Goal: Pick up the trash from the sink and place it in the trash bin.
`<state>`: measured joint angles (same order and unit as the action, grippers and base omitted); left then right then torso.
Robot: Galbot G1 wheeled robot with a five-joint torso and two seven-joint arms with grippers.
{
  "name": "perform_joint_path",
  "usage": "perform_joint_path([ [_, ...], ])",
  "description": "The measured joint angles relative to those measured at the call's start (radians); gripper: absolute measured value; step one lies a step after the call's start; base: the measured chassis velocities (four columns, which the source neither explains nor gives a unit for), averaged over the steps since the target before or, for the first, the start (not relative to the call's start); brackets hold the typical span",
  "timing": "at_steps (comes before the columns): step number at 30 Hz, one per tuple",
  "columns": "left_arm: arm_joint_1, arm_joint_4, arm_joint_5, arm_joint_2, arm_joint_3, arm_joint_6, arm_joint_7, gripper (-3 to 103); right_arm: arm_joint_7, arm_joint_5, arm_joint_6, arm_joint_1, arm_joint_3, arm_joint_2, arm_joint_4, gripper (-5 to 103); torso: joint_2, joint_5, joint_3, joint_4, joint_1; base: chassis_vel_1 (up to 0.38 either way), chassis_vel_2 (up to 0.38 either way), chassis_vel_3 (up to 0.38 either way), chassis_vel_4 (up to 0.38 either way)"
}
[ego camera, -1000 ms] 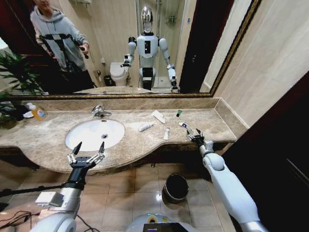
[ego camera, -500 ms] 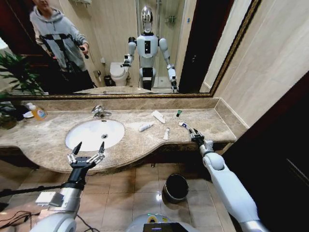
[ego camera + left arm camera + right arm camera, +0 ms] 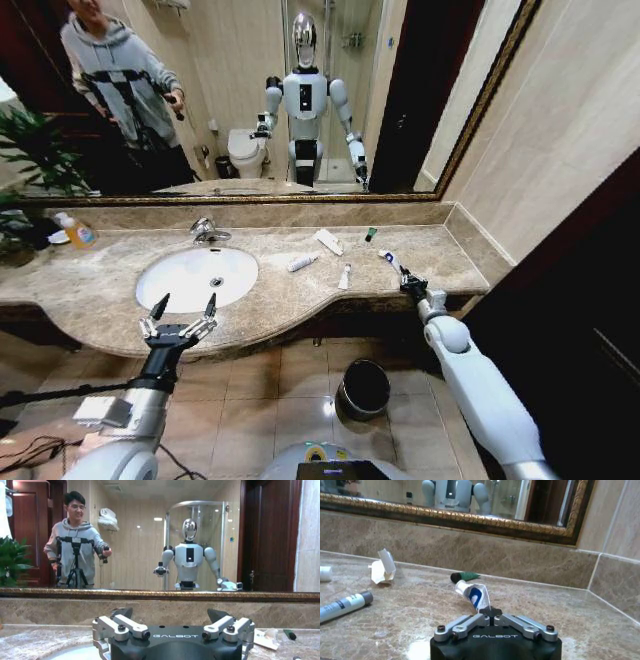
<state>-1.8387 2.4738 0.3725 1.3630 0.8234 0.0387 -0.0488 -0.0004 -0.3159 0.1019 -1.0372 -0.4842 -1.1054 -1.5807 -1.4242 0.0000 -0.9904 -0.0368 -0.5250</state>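
My right gripper (image 3: 404, 279) (image 3: 491, 612) is shut on the crimped end of a small white-and-blue tube (image 3: 389, 259) (image 3: 475, 595), held just above the marble counter's right part. More trash lies on the counter: a white tube (image 3: 302, 262) (image 3: 344, 606), another tube (image 3: 344, 277), a flat white packet (image 3: 329, 241) (image 3: 383, 568) and a green tube with a black cap. The white oval sink (image 3: 172, 289) is to the left. My left gripper (image 3: 180, 318) (image 3: 170, 615) hangs open in front of the sink's counter edge. The dark trash bin (image 3: 365, 387) stands on the floor below.
A chrome faucet (image 3: 206, 231) stands behind the basin and an orange soap bottle (image 3: 78, 233) at the far left. The mirror (image 3: 250, 100) runs along the back wall. The counter ends at a side wall (image 3: 520, 200) on the right. Tiled floor surrounds the bin.
My right gripper has closed on the tube. The left arm has not moved.
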Motion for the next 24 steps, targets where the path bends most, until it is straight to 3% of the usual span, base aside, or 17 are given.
perform_joint_path([
  [10, 0.000, 0.000, 0.000, 0.000, 0.000, 0.000, 0.000, 100, -0.002, -0.071, -0.042, -0.145, -0.078, 0.009, -0.165, 0, 0.000, -0.0001, 0.000, 0.0001, 0.000, 0.000, 0.000, 0.000, 0.000],
  [17, 0.000, 0.000, 0.000, 0.000, 0.000, 0.000, 0.000, 100, 0.019, -0.079, -0.219, -0.427, -0.167, -0.038, -0.327, 0, 0.000, -0.0003, 0.000, 0.0001, 0.000, 0.000, 0.000, 0.000, 0.000],
  [20, 0.000, 0.000, 0.000, 0.000, 0.000, 0.000, 0.000, 100, 0.026, -0.071, -0.275, -0.509, -0.191, -0.063, -0.339, 0, 0.000, -0.0001, 0.000, 0.0001, 0.000, 0.000, 0.000, 0.000, 0.000],
  [22, 0.000, 0.000, 0.000, 0.000, 0.000, 0.000, 0.000, 100, 0.043, -0.053, -0.361, -0.621, -0.202, -0.096, -0.330, 0, 0.000, -0.0001, 0.000, 0.0001, 0.000, 0.000, 0.000, 0.000, 0.000],
  [24, 0.000, 0.000, 0.000, 0.000, 0.000, 0.000, 0.000, 100, 0.047, -0.046, -0.387, -0.653, -0.202, -0.104, -0.317, 0, 0.000, -0.0003, 0.000, 0.0001, 0.000, 0.000, 0.000, 0.000, 0.000],
])
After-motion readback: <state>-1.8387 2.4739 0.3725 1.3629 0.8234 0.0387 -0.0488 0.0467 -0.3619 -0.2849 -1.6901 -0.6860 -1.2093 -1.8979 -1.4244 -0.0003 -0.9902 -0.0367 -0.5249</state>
